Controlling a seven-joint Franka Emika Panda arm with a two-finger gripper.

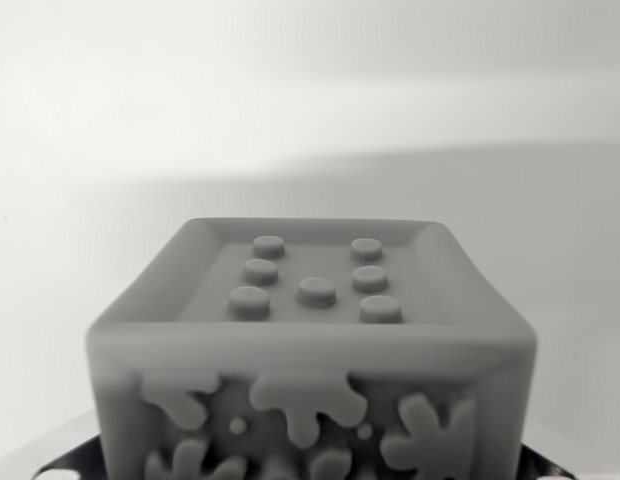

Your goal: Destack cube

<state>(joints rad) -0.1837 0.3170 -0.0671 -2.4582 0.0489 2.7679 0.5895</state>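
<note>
Cube [312, 345] filling the near centre of the wrist view, upright, top face with seven raised studs turned up, near face with raised splat shapes. Close and square-on, held in the gripper. Dark edges at the lower left [65, 462] and right corners, the gripper's fingers on either side of the cube. Pale bench [110, 200] beyond. Jaws partly in view; closed on the cube.

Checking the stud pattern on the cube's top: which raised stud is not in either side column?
The lone middle stud on the cube: it sits between the left and right columns of three, toward the near edge.
</note>
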